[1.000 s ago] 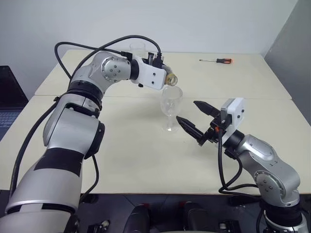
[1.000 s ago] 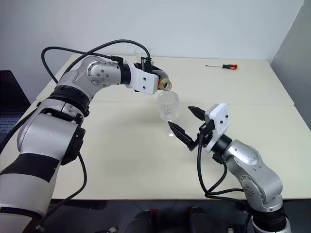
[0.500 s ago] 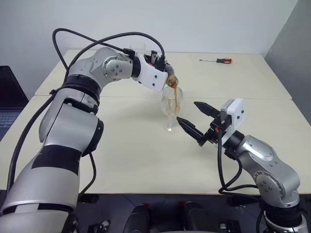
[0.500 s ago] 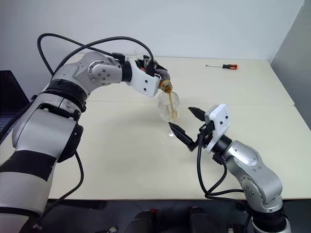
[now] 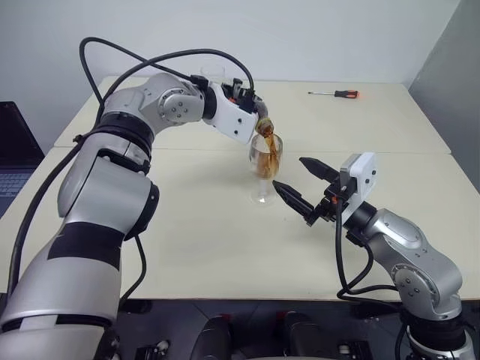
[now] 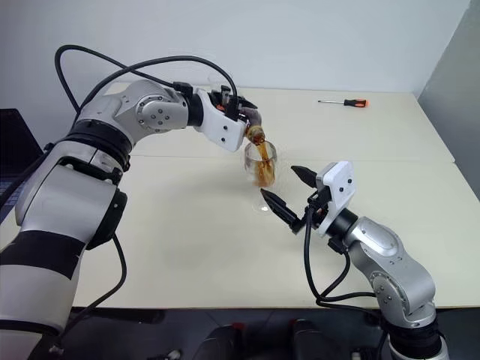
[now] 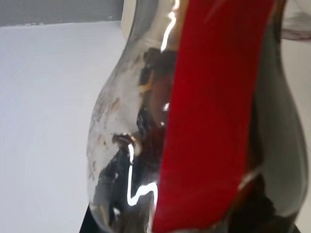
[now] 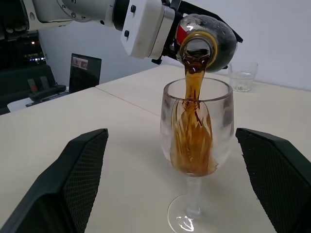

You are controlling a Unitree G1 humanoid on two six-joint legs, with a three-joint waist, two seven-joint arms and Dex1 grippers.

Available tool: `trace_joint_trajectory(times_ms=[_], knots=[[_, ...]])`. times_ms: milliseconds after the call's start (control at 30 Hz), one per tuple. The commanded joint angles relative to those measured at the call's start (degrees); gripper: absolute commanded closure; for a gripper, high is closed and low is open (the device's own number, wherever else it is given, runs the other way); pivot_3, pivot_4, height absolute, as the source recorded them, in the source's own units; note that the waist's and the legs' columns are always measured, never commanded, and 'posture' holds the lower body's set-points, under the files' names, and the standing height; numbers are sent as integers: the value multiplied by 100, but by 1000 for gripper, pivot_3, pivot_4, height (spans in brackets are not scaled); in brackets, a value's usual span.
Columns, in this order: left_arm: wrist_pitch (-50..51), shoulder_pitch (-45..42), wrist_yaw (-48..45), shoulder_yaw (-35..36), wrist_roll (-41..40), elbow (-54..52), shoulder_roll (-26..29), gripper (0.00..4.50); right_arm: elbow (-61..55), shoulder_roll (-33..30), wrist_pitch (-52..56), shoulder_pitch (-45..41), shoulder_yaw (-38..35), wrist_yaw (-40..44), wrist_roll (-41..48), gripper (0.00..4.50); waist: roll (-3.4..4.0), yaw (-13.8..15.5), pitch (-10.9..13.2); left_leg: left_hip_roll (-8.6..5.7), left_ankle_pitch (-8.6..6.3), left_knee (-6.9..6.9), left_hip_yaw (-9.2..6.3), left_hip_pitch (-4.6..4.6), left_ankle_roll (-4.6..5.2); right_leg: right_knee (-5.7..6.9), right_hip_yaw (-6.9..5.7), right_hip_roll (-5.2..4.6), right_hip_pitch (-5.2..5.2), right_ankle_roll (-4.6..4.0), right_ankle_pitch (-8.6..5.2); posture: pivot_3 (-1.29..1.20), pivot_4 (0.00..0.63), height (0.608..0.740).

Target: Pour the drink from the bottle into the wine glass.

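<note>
Right wrist view shows the left gripper [image 8: 167, 29] clamped on the bottle [image 8: 206, 39], tipped mouth-down over the wine glass [image 8: 194, 131], and the drink [image 8: 192, 145] runs into the bowl. The glass stands near the middle of the desk [image 5: 195, 225], and I think it could spill over or fall if the bottle tips too far or bumps the rim. The left arm reaches out high with its wrist rolled over, while the right gripper [image 5: 304, 186] waits just beside the glass with its fingers wide apart, holding nothing.
</note>
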Motion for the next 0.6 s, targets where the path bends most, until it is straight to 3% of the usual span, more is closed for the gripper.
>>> trace_joint_trajectory(times_ms=[33, 600], knots=[[-45, -303, 165, 20, -22, -66, 111, 3081, -79, 10, -133, -67, -22, 59, 5, 0, 0, 0, 0, 0, 0, 0, 0, 0, 0, 0, 0, 0, 0, 0, 0, 0, 150, 740], [-49, -323, 171, 35, -3, -57, 159, 3081, -76, 3, -117, -66, -43, 85, 8, 0, 0, -1, 0, -1, 0, 0, 0, 0, 1, 1, 0, -1, 0, 0, 0, 0, 150, 740]])
